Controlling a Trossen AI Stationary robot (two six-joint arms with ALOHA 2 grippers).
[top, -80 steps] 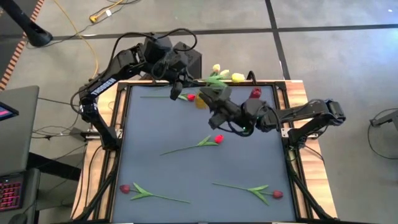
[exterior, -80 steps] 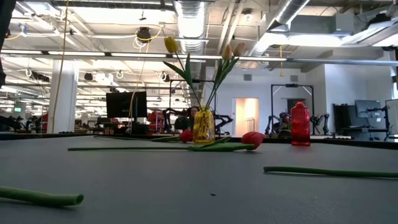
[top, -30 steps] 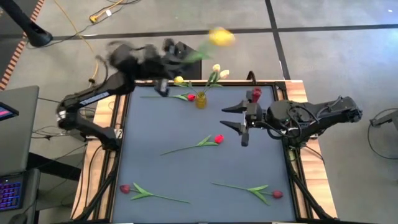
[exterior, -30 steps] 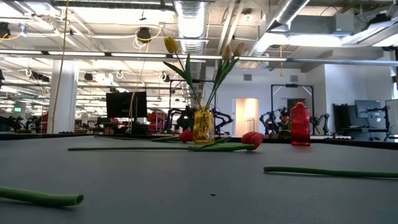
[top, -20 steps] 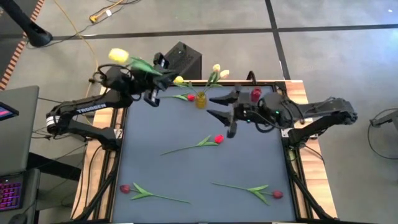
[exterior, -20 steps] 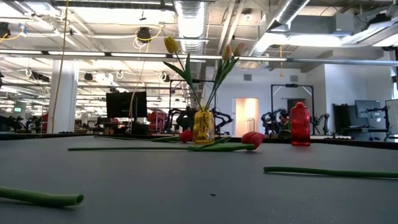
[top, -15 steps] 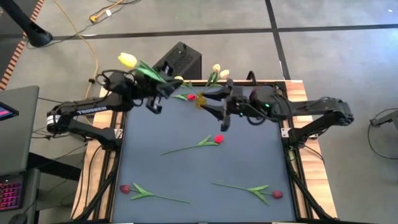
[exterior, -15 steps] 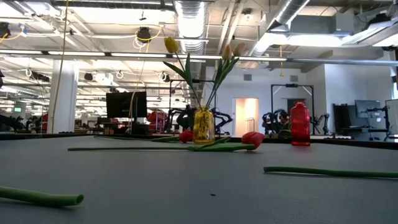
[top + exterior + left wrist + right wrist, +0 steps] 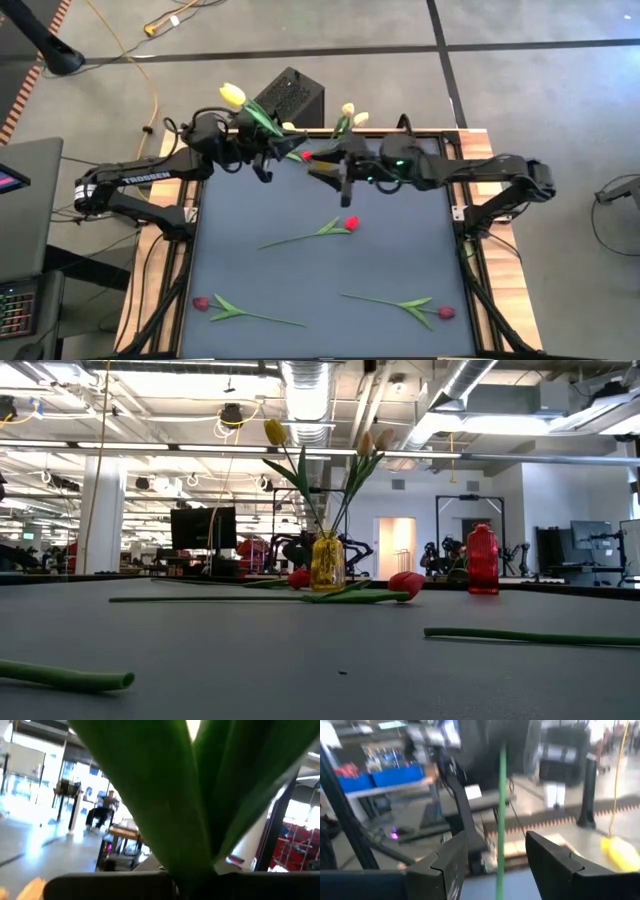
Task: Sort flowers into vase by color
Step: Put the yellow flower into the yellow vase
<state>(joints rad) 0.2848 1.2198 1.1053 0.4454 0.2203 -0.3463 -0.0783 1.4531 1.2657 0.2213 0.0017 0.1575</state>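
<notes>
My left gripper (image 9: 266,152) is shut on a yellow tulip above the table's far left part. Its head (image 9: 232,95) and leaves (image 9: 262,118) rise beyond the far edge, and the leaves (image 9: 200,795) fill the left wrist view. My right gripper (image 9: 336,174) stands open close by; a thin green stem (image 9: 501,820) runs upright between its fingers and seems apart from them. The yellow vase (image 9: 327,563) holds three pale and yellow tulips. Red tulips (image 9: 350,223) lie flat on the mat. My left gripper pinches the yellow tulip's stem just below the leaves (image 9: 192,881) between its two fingers. The fingers come about level, tipped slightly upward. The tulip is lifted clear of the table, its head up and leaning toward the far left.
A red bottle-shaped vase (image 9: 482,560) stands at the far right, under my right arm in the high view. Red tulips lie at the near left (image 9: 201,303), the near right (image 9: 445,312) and the far edge (image 9: 306,156). Black rails (image 9: 476,150) frame the mat.
My left gripper has swung the yellow tulip round and risen a little. My right gripper, still open, has drawn back, then come in again beside the left gripper.
</notes>
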